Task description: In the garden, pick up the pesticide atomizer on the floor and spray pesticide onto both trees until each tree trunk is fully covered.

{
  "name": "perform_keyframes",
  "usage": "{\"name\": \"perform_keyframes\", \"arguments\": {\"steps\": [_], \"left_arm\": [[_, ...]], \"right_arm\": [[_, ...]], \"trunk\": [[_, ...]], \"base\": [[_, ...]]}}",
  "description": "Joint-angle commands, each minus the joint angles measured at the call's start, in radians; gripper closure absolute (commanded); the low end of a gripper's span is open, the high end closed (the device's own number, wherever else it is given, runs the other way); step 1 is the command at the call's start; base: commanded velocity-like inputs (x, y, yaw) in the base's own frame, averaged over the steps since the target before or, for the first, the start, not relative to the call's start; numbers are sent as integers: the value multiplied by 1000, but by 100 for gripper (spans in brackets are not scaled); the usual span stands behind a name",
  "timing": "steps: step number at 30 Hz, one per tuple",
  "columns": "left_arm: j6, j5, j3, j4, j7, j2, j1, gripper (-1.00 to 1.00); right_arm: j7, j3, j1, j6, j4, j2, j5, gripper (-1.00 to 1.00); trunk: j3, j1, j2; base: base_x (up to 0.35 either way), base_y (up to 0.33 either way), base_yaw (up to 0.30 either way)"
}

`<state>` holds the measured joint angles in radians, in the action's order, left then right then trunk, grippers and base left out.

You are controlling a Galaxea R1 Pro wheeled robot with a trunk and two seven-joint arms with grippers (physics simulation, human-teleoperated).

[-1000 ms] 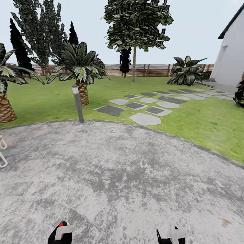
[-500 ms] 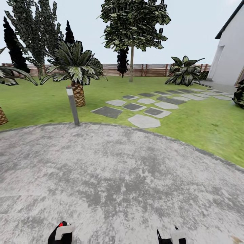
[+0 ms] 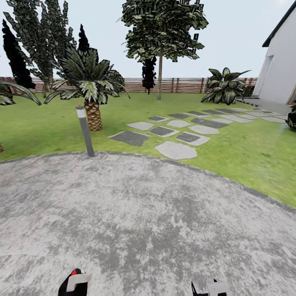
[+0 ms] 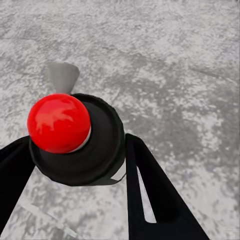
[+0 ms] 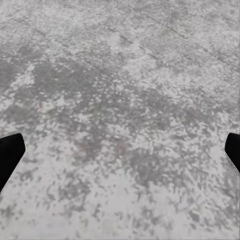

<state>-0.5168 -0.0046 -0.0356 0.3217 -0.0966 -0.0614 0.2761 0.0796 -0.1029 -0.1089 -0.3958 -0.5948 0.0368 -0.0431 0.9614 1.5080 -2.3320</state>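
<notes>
- Pickup looks done: my left pincer (image 4: 80, 165) is closed around the pesticide atomizer (image 4: 75, 137), red cap up, over the grey paving (image 3: 144, 213).
- My right pincer (image 5: 120, 150) gapes wide, holding nothing.
- Spraying remains: the nearest tree (image 3: 162, 24) and its trunk (image 3: 159, 78) stand far off, across the lawn (image 3: 246, 148).

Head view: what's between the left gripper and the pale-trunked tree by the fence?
In the head view, from the left gripper: mottled grey paving, then lawn with stepping stones, up to the tree.
</notes>
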Motion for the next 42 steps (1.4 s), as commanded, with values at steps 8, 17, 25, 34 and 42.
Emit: {"name": "perform_keyframes", "arguments": {"steps": [8,17,25,34,42], "left_arm": [[0,0,0,-1,0,0,0,100],[0,0,0,-1,0,0,0,100],[0,0,0,-1,0,0,0,100],[0,0,0,-1,0,0,0,100],[0,0,0,0,0,0,0,100]], "right_arm": [[0,0,0,-1,0,0,1,-100],[0,0,0,0,0,-1,1,-100],[0,0,0,-1,0,-1,1,-100],[0,0,0,0,0,-1,2,-100],[0,0,0,0,0,-2,2,-100]], "trunk": [[0,0,0],[0,0,0],[0,0,0],[0,0,0],[0,0,0]], "base": [[339,0,0],[339,0,-21],[339,0,-3],[339,0,0],[339,0,0]]}}
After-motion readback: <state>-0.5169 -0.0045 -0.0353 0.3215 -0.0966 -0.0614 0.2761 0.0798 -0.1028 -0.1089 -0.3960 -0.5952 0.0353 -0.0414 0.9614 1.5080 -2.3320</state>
